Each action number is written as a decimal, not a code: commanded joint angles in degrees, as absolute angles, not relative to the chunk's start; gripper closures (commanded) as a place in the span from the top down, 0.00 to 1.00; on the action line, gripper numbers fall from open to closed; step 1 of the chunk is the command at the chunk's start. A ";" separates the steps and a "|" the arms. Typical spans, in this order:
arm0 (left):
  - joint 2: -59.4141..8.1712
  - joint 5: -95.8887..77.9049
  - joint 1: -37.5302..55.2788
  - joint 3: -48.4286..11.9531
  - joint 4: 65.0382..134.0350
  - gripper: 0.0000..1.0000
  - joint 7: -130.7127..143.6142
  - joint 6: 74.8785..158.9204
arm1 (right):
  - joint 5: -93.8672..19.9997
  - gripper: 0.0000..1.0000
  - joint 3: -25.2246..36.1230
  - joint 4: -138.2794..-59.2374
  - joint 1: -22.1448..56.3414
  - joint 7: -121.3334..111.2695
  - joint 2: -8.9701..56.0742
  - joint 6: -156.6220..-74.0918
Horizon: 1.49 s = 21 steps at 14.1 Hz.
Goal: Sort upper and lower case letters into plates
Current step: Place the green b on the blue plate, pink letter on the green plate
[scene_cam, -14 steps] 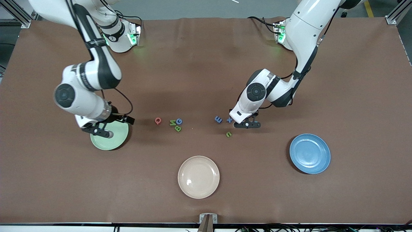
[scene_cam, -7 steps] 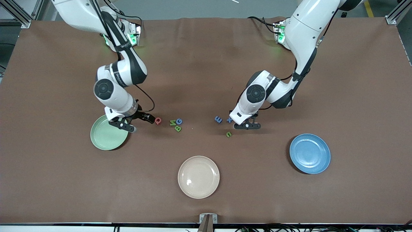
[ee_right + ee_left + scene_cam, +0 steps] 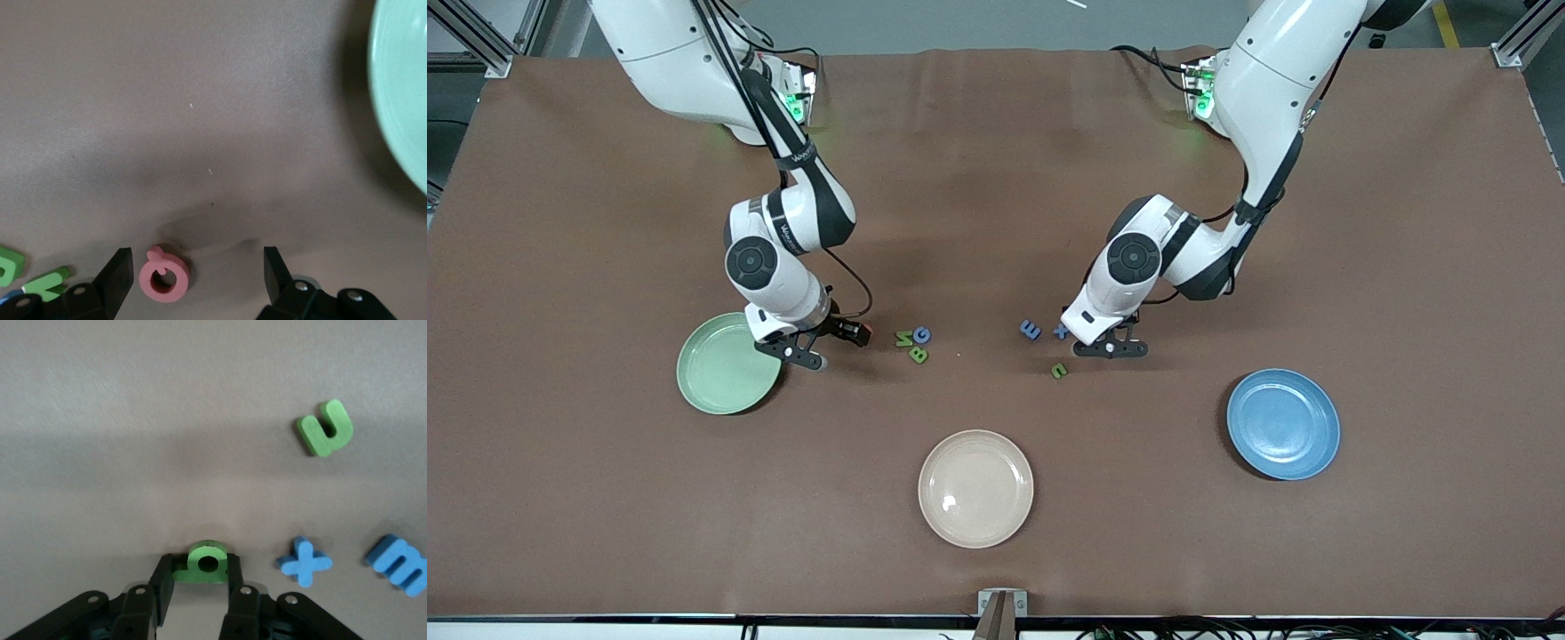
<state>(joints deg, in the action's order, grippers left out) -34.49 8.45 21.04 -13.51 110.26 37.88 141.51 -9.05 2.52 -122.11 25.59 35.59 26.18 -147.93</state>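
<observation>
the left gripper (image 3: 197,587) has its jaws clamped on a green letter (image 3: 205,563) on the bench; a thin hold may slip. the right gripper (image 3: 197,273), jaws apart, straddles the pink letter (image 3: 164,279) (off-centre, may nudge it) near the mint plate (image 3: 725,363); the blue plate (image 3: 1282,424) lies toward the left arm's end.

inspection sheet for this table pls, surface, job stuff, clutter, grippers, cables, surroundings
surface: brown table cover, no spills seen.
job's things: mint green plate and blue plate hold nothing; foam letters lie loose mid-table: green N, blue G, green B, blue m, blue x, green u.
clutter: cream-beige plate, holds nothing, nearest the front camera.
grippers: left gripper shut on a green letter at the table; right gripper open around the pink Q.
cables: black cable loops at the right wrist; more at both bases.
surroundings: metal frame posts at the table corners.
</observation>
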 commanded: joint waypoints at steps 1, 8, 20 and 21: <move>-31.92 10.37 18.91 -13.18 108.99 0.08 38.76 138.71 | -9.14 0.83 2.99 -121.29 27.77 39.45 27.42 -149.15; -28.47 10.55 5.83 -13.36 102.49 0.04 35.53 130.52 | -9.14 0.65 2.99 -120.59 29.00 41.13 29.09 -149.06; -34.80 18.80 -9.13 -13.18 100.20 0.44 20.57 132.89 | -9.14 0.01 3.25 -120.41 23.31 33.44 25.59 -145.47; -34.80 19.07 -9.66 -13.18 100.11 0.63 20.65 132.89 | -9.14 0.01 3.16 -120.32 20.42 28.79 24.62 -143.81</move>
<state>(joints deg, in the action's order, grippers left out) -34.00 17.27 -8.82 -12.67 101.59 20.89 132.88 -9.03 3.80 -119.70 25.63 35.78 27.90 -146.95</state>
